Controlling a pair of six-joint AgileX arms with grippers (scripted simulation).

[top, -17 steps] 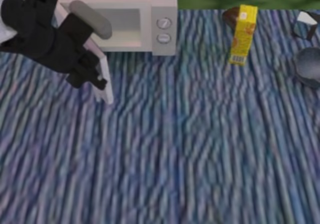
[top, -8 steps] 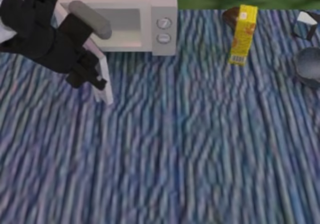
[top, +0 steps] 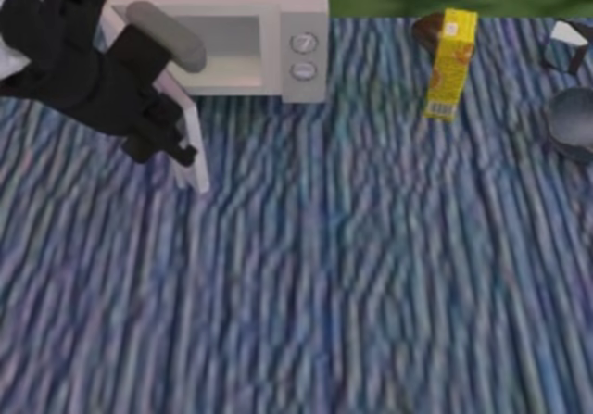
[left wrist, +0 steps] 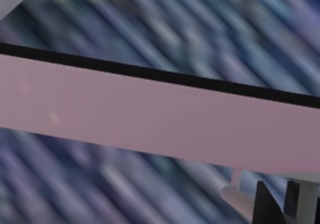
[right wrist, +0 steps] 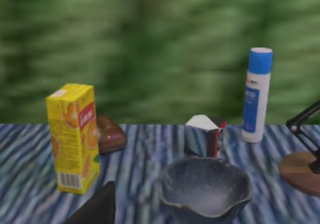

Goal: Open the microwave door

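Two arms belong to this rig, but only the left one is showing from above; the right arm is sitting out of the top view, its wrist camera looking across the surface (top: 371,275) at a dark blue bowl (right wrist: 205,188), a yellow juice carton (right wrist: 74,136), a small open box (right wrist: 205,134) and a blue-capped bottle (right wrist: 257,94).

Nearest the top view's lower edge, striped blue cloth is covering the surface. Farther up on the left, the left gripper (top: 171,141) is holding against the free edge of the microwave door (top: 193,145). Its jaws are looking closed on that thin white edge, though the dark fingers are hiding the exact contact. The door is standing swung well out from the oven, its long axis running from the hinge at the microwave's left front corner down toward the viewer.

Farthest back, the microwave (top: 222,6) is sitting at the surface's top-left, pale cavity exposed, two round knobs on its right panel. The left arm is much the nearer one, so any further swing looks to be its work, carrying the door edge leftward, away from the cavity.
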